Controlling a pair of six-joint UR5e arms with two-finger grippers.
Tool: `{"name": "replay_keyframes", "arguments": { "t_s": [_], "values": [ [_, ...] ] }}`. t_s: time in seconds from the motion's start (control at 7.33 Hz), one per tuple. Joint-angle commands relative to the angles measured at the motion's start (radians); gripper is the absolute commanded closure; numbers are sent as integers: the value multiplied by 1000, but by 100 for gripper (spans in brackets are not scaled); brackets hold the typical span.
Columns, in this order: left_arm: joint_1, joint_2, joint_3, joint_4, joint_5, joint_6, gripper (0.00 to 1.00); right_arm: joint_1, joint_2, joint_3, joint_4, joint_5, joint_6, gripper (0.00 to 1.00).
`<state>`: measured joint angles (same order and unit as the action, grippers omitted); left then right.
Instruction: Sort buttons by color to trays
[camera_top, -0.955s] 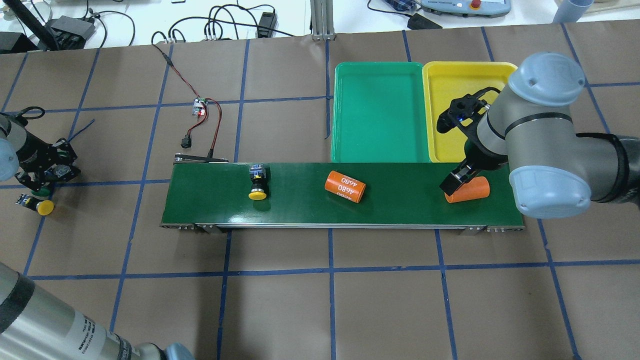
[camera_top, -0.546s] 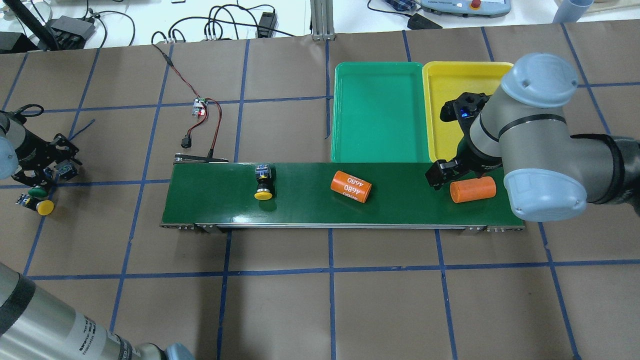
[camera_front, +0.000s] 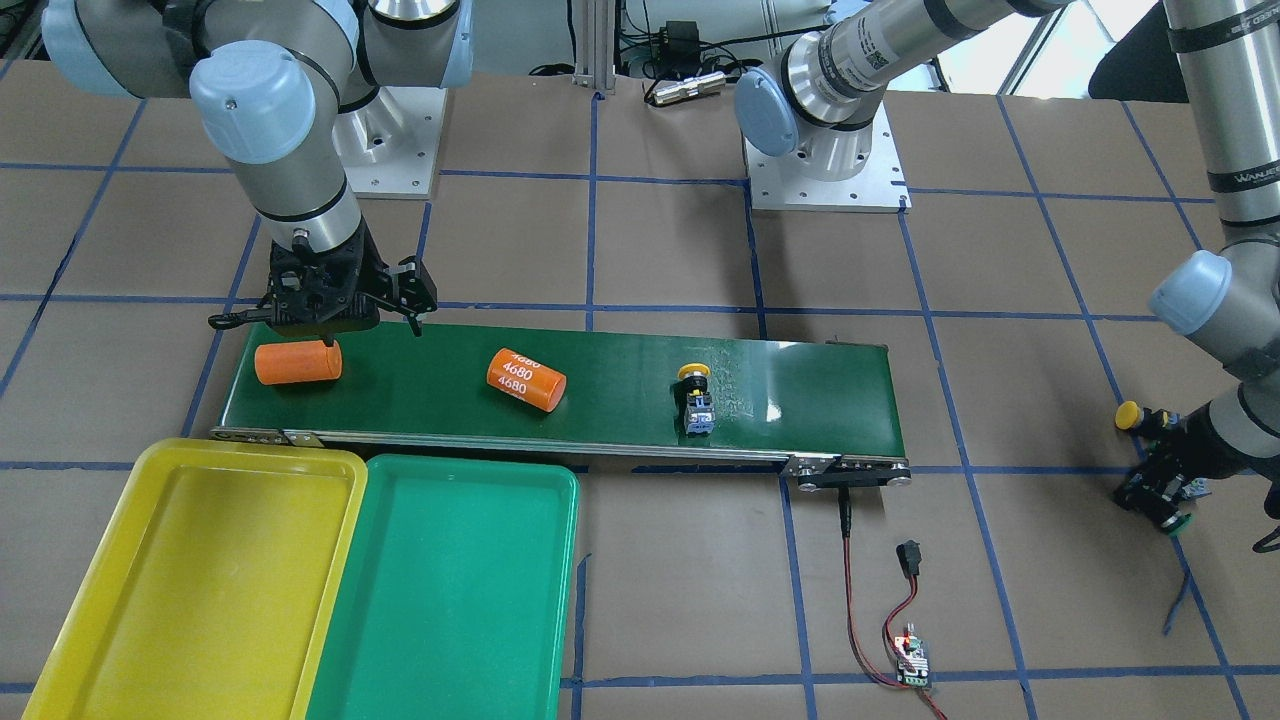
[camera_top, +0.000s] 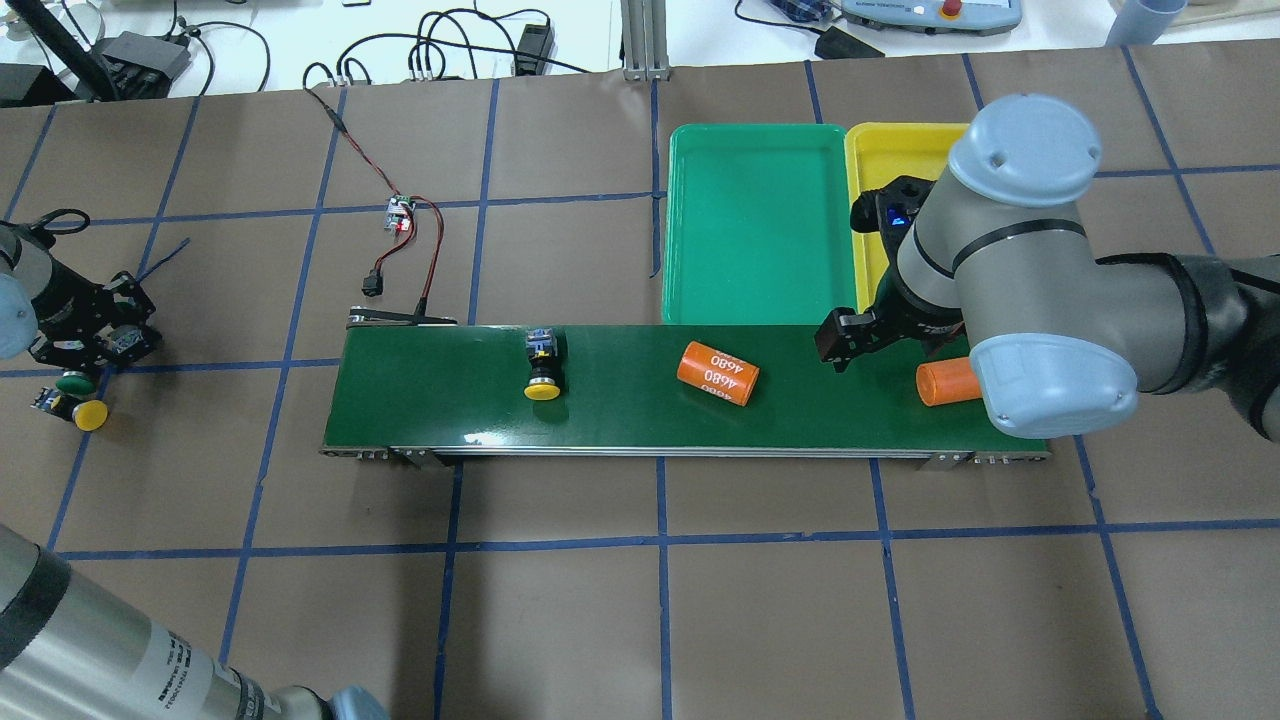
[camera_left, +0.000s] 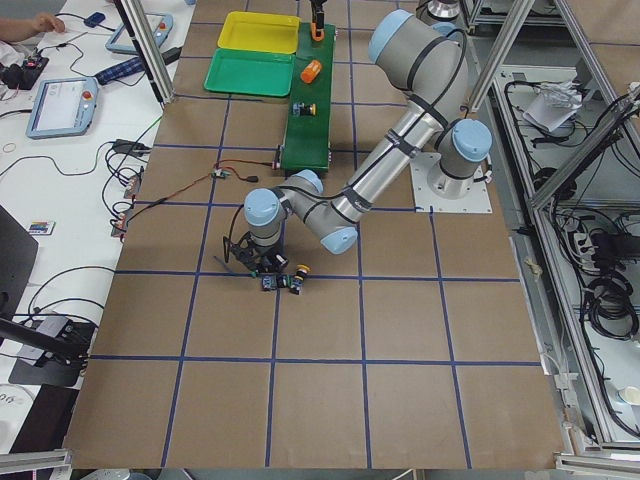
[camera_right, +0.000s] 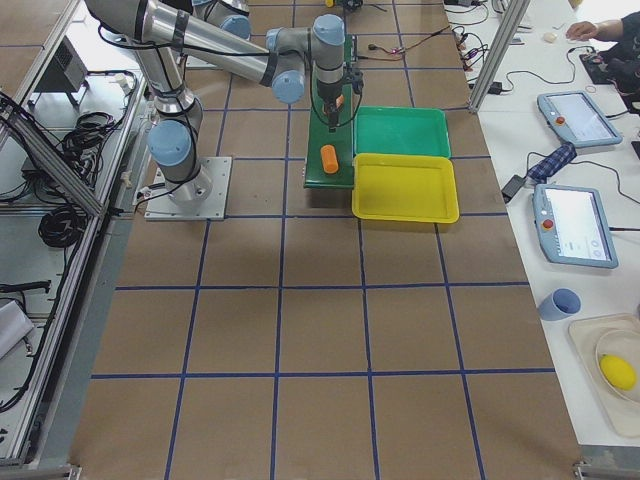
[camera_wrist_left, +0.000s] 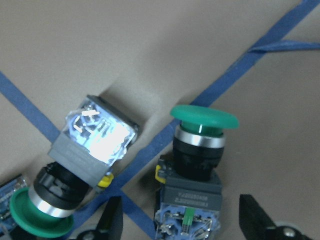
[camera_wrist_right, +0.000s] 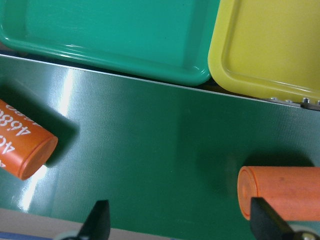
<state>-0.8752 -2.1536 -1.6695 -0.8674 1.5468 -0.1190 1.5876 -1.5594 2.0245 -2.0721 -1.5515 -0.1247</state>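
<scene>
While the right gripper (camera_wrist_right: 180, 225) is hovering open and empty between orange cylinders (camera_top: 716, 372) (not buttons), the yellow button (camera_top: 543, 372) is lying farther along the conveyor belt (camera_top: 620, 415). The left gripper (camera_wrist_left: 182, 225), fingers spread, is straddling a green button (camera_wrist_left: 197, 150) on the table; closing could catch its green neighbour (camera_wrist_left: 65, 195).

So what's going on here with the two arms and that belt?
It's a button-sorting job, and both trays, the yellow tray and the green tray, are empty. The right gripper hangs open over the conveyor belt between two orange cylinders, holding nothing. One yellow button lies on the belt. Off the belt's other end, the left gripper is open around one of two green buttons on the table, with another yellow button beside them.
</scene>
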Motion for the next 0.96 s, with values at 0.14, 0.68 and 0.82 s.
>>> {"name": "replay_keyframes", "arguments": {
  "t_s": [0.14,0.68,0.82],
  "values": [
    [-75,108,-28,-85,7,15,100,-1,1,-3,17,-4,0,0],
    [-281,357,-159,-326,9,53,100,-3,1,-4,17,-4,0,0],
    [-356,386,-170,-326,10,82,100,-3,1,-4,17,-4,0,0]
  ]
}}
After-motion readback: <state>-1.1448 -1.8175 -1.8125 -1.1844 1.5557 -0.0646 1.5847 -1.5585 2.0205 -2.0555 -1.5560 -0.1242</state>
